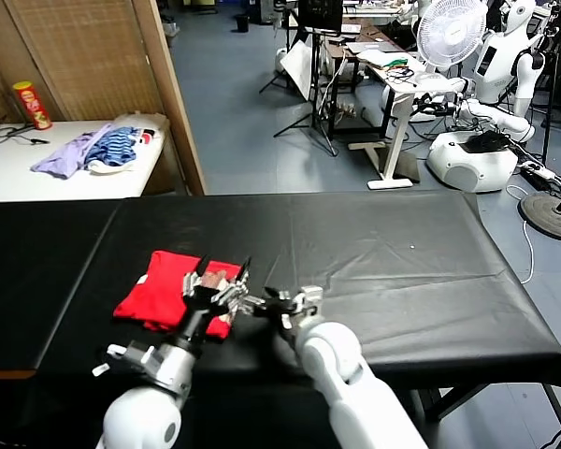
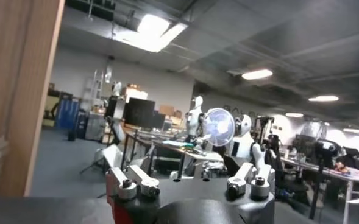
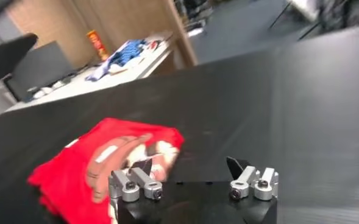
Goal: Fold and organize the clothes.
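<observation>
The clothes are one red T-shirt, lying folded into a small packet on the black table, left of centre and near the front. In the right wrist view the T-shirt shows a brown-and-white print on top. My left gripper hovers at the packet's near right corner, open, with nothing between its fingers. In the left wrist view the left gripper points out at the room, jaws wide apart. My right gripper sits just right of the shirt, open and empty. In its own view the right gripper has one fingertip over the print.
A white side table at the back left holds a lilac garment, a blue-striped garment and a red can. A wooden panel stands beside it. Desks, a fan and white robots fill the back right.
</observation>
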Robot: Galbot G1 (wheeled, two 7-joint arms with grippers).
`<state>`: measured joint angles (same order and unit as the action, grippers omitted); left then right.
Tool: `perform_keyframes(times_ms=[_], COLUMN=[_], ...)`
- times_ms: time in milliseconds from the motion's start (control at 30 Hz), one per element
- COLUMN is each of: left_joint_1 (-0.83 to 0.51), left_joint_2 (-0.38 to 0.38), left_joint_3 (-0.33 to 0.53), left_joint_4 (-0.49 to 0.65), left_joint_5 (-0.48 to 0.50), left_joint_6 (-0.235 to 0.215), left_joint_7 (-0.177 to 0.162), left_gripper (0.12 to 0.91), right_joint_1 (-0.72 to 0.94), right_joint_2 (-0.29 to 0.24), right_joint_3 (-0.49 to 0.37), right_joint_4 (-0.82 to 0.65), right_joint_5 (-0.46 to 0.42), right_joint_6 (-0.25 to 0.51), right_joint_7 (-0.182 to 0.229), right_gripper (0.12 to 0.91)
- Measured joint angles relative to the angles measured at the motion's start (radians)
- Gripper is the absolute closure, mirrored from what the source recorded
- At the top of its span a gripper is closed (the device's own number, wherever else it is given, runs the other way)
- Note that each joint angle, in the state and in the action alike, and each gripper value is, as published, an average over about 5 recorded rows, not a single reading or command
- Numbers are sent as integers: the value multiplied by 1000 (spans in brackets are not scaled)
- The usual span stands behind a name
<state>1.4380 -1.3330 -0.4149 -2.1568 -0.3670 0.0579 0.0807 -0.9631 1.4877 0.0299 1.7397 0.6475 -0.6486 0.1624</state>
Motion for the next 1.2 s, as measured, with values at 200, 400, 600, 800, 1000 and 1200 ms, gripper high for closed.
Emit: perform_keyframes(times_ms=[200,400,600,800,1000,1200], left_joint_1=[24,38,56,73,93,141], left_joint_2=[6,8,13,27,35,53], left_joint_3=[-33,-59,-77,-88,-99,-119], left_joint_4=[-15,-9,17,44,73,66], left_joint_5=[-3,4,30,58,97,89], left_joint_6=[-3,-10,-30,-40,-40,8], left_joint_7=[-5,-14,-25,-57,-102,-170], left_gripper=[232,232,232,232,232,232], right_joint_1=[46,79,98,64,-34,-223], right_joint_2=[33,7,-66,-180,-288,-306], right_joint_3=[-30,-50,-47,-25,24,126], right_joint_4=[-83,-125,-148,-117,-21,137], right_joint_5=[-41,-240,-549,-798,-799,-687], right_joint_6=[25,100,210,404,536,525], right_joint_7=[-22,-127,-228,-260,-215,-130], right_gripper=[619,891,891,644,348,230])
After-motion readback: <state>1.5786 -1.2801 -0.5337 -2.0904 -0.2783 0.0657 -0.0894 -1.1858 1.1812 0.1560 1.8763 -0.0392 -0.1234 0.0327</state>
